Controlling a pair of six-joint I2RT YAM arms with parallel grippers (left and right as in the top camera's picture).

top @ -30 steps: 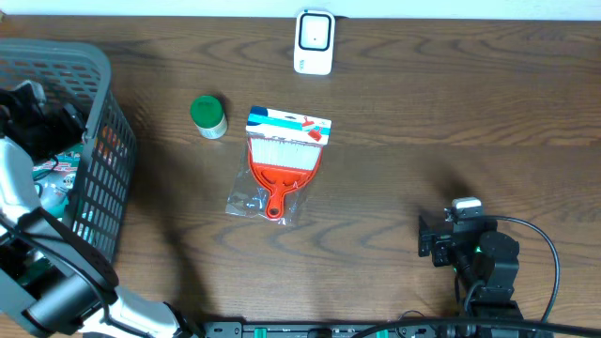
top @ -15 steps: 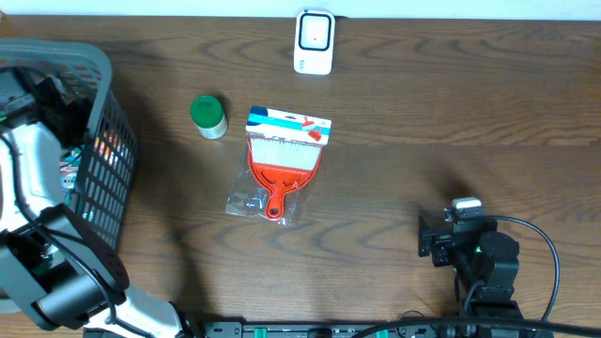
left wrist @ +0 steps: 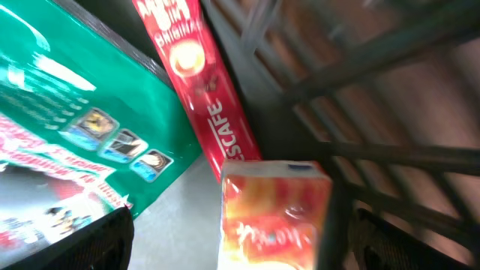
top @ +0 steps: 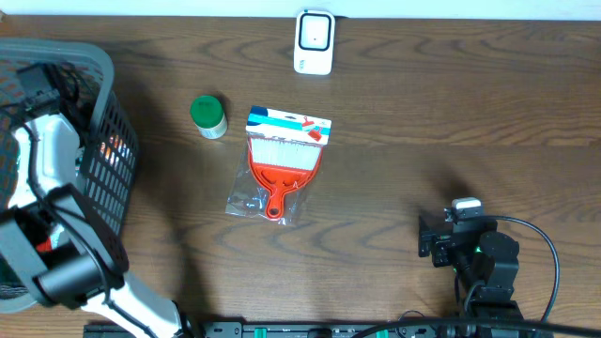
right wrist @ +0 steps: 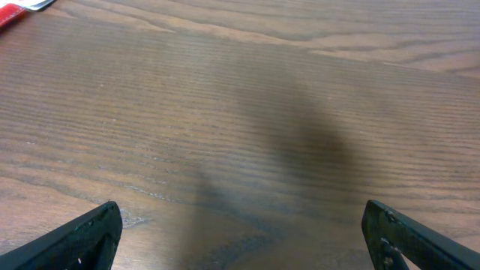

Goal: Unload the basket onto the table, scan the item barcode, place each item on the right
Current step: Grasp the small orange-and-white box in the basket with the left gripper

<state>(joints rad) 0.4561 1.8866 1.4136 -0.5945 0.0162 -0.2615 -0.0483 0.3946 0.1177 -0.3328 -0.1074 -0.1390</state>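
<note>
Left gripper has pushed deeper into the basket, jaws spread wider now, orange carton sitting right between them, untouched. Guessing grab's next, nothing scanned yet.

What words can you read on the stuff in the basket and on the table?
"NESCAFE": on the red stick packet in the basket.
Its other print: blurred.
Green bag: too blurred to read.
Orange carton: too blurred to read.
Brush pack label: too small to read.
</note>
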